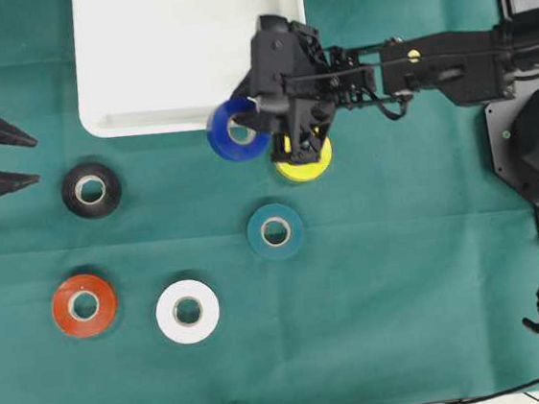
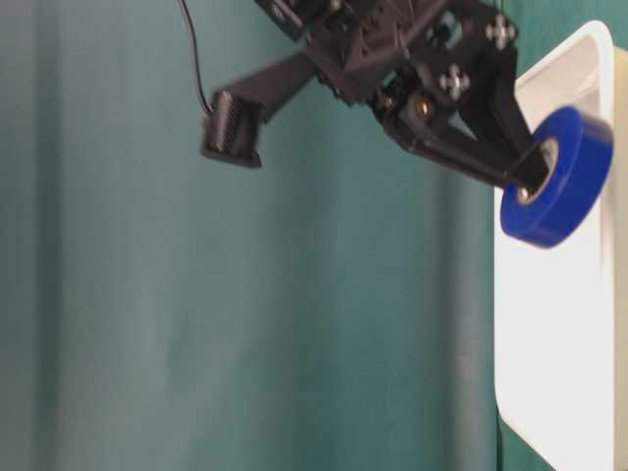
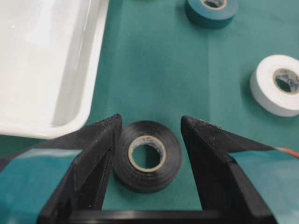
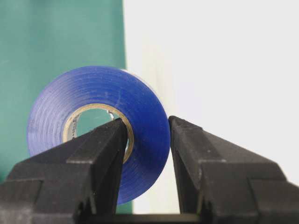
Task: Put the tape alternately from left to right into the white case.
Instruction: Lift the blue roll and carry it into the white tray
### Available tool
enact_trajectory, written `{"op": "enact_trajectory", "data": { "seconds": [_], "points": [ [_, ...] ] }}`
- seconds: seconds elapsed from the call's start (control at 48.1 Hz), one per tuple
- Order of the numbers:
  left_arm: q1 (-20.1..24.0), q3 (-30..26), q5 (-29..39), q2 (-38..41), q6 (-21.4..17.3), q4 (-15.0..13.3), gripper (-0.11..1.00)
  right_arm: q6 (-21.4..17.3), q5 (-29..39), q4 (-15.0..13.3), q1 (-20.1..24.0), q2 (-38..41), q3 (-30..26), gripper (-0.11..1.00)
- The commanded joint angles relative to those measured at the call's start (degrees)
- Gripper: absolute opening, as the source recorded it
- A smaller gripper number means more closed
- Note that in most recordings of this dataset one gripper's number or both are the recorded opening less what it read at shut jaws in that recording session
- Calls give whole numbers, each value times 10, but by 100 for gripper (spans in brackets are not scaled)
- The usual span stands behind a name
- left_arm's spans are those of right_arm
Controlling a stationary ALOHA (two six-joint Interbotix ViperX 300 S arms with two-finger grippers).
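**Six rolls on green cloth, blue one gripped at the case rim**

Six rolls of tape show in the overhead view on a dark green cloth (image 1: pixel 412 274) that covers the whole table; black robot hardware stands along the right edge.

At the far left, the left gripper (image 1: pixel 14 159) hovers well above the cloth, its fingers apart at a middling width and holding nothing. In its wrist view the black roll (image 3: pixel 147 155) lies flat between the two fingers, hole upward, with cloth showing on both sides of it.

Right of that, the red roll (image 1: pixel 84 304) and white roll (image 1: pixel 187 311) lie flat at the near side, well apart from each other. The white case (image 1: pixel 141 80) sits at the far side, long axis running left to right, its floor bare.

Further right, the right gripper (image 1: pixel 259 124) is clamped on the blue roll (image 1: pixel 236 130), one finger through the core and the other on the outer face, pinching the wall of the ring. The roll is lifted off the cloth and is held tilted, over the near right part of the case rim. The table-level view blurs it slightly.

Just right of it the yellow roll (image 1: pixel 304 160) lies flat, partly hidden under the gripper. The teal roll (image 1: pixel 275 231) lies flat nearer, apart from the others.
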State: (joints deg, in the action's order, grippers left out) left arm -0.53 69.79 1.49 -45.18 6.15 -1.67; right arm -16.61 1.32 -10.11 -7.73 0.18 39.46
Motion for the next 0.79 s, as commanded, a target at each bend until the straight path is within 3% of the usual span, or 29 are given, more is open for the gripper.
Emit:
{"op": "enact_trajectory", "data": {
  "seconds": [0.0, 0.229, 0.374, 0.77],
  "points": [
    [2, -6, -5, 1, -1, 1, 58, -1, -5, -1, -15, 4, -24, 2],
    [1, -6, -5, 1, -1, 1, 58, 0, -6, -4, -54, 35, -54, 2],
    [1, -6, -5, 2, -1, 1, 58, 0, -6, -22, -73, 54, -75, 2],
    [2, -6, -5, 2, -2, 2, 58, 0, -3, -44, -82, 79, -96, 2]
  ]
}}
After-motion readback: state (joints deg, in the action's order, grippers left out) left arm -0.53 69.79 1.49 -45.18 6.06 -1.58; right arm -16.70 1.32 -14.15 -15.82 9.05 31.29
